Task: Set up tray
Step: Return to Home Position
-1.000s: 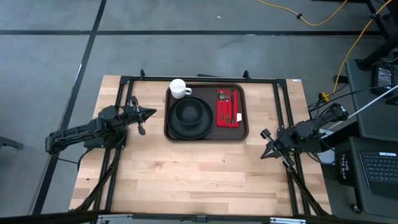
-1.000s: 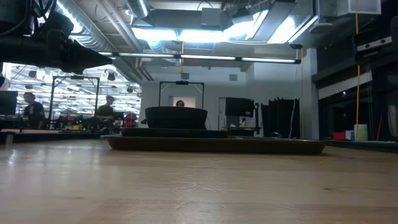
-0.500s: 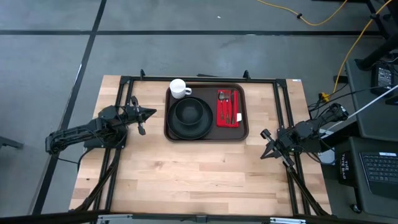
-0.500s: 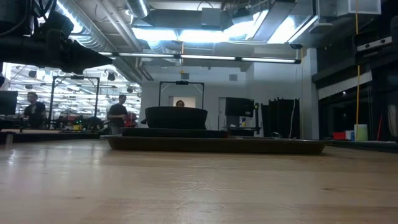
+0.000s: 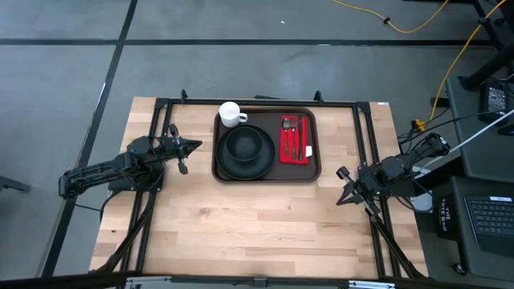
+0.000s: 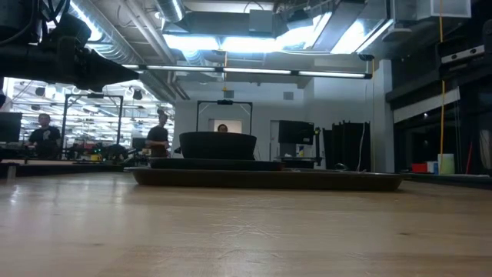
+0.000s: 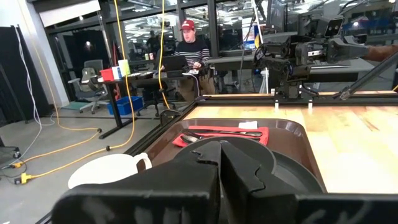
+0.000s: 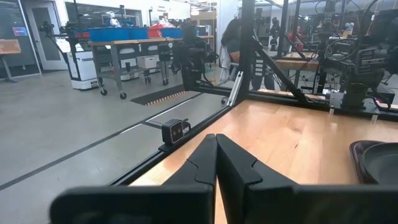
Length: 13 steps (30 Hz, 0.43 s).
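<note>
No legible text or labels.

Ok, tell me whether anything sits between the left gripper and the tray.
Nothing visible does. The left gripper, shut, points at the tray across a strip of bare table. The white mug stands at the tray's far left corner, off that line. The right arm waits beyond the tray's right side.

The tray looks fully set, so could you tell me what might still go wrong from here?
The white mug stands at the corner of the tray, by its rim; a nudge could tip it off.
The left gripper, shut, rests near the tray's left edge, so a swing might bump it; the right gripper, shut, waits farther off.
The cutlery lies loose on the red napkin and may slide if the tray is lifted.
</note>
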Tool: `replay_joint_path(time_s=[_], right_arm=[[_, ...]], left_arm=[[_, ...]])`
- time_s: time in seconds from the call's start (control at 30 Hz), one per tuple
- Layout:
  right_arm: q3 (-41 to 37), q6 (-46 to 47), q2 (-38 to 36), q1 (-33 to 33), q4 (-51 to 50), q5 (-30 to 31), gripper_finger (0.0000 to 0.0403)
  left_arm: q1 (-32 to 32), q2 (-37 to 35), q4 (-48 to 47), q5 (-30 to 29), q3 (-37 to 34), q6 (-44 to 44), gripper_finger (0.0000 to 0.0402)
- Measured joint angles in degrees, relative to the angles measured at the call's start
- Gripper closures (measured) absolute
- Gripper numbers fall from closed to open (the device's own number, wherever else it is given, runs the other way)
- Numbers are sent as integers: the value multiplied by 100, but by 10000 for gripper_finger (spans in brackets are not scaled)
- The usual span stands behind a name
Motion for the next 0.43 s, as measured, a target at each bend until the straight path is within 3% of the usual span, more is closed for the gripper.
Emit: replay_joint_path(time_s=[0.43], right_arm=[[0,0,0,-2,1,0,391]], left_arm=[[0,0,0,1,0,0,399]])
